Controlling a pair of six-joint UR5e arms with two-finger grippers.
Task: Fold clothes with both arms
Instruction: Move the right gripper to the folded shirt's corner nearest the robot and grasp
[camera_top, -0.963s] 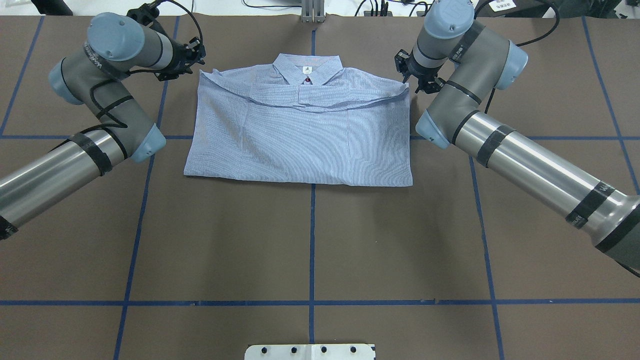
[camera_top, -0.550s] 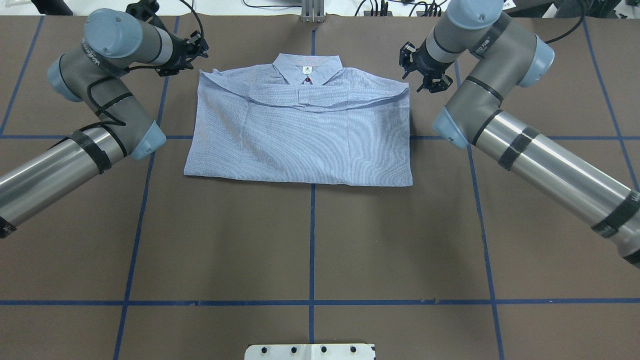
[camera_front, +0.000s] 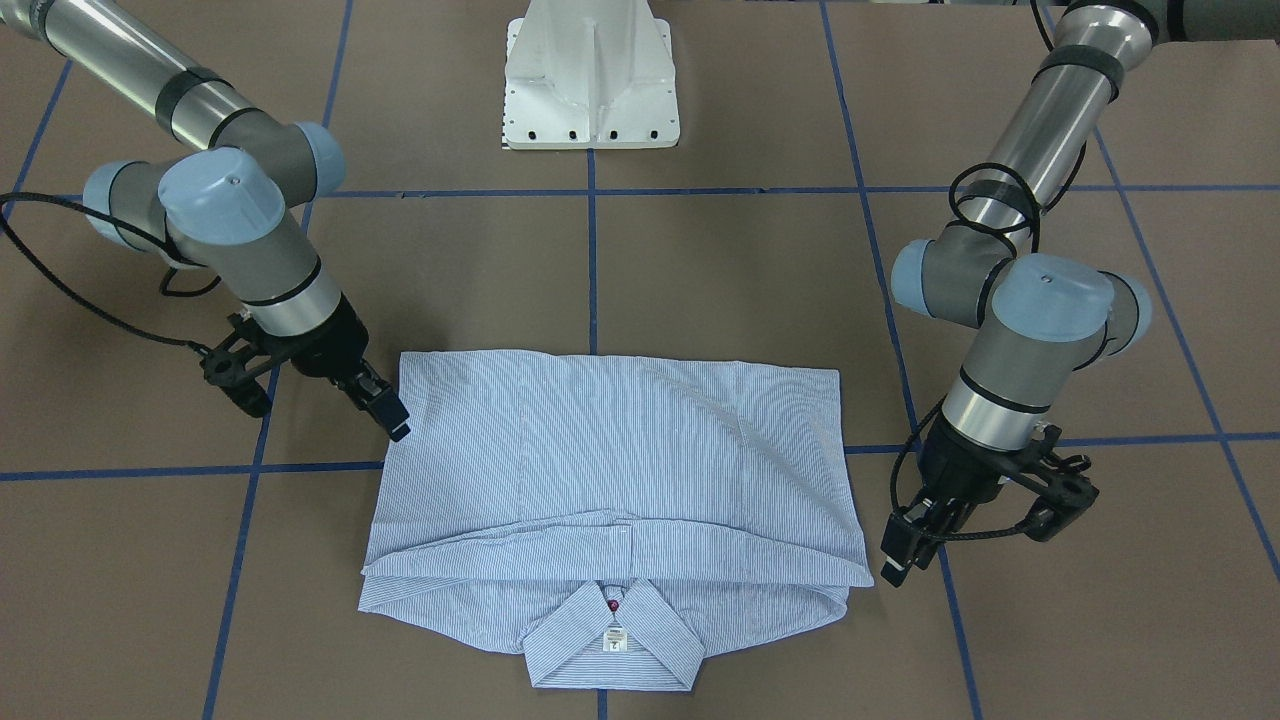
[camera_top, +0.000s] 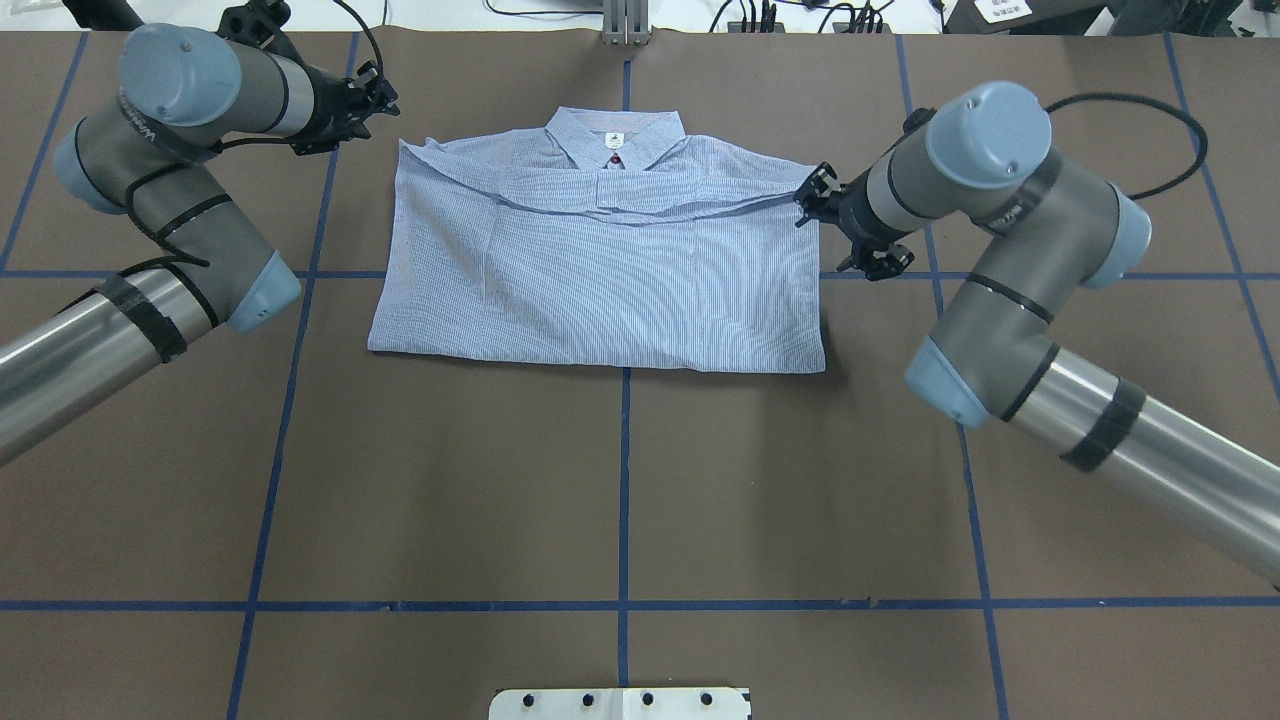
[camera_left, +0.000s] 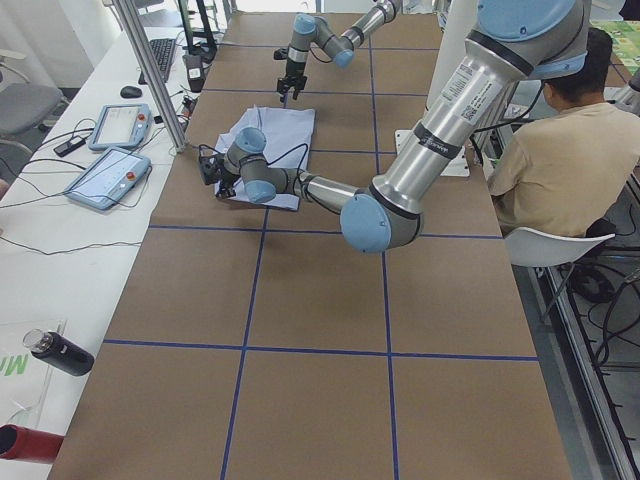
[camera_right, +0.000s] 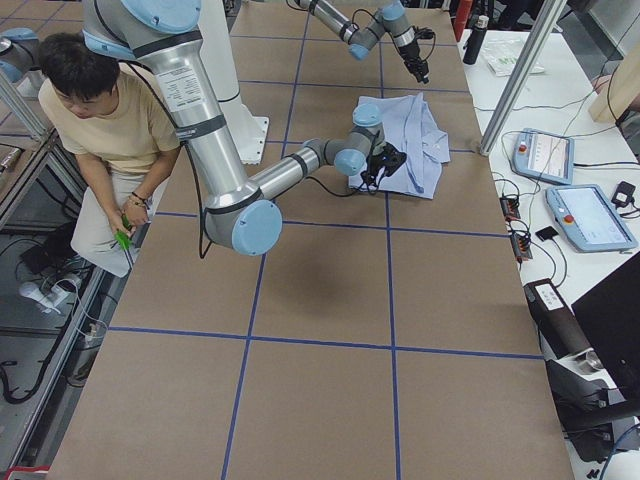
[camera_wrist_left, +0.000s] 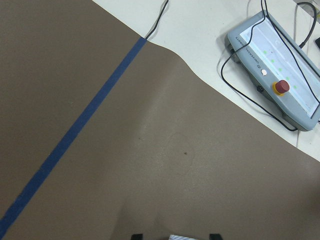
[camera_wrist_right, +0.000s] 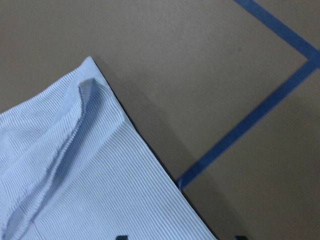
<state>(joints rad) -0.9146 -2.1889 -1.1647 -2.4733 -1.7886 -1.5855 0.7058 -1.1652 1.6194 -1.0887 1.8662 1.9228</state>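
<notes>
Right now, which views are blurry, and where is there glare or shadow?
Right wrist view: the shirt is soft, with a dark shadow under its edge. Overhead view: sharp, bright glare along the right arm tube. Left wrist view: blue tape crisp, evenly lit.

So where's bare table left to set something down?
The wide bare table between the shirt and the white base is free. Crowded beside the shirt's ends, where the left gripper and right gripper sit.

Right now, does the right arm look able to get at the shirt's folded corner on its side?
Probably yes: the right end effector hangs open just beside the shirt, nothing lies between them, and its wrist view looks straight onto that folded corner.
</notes>
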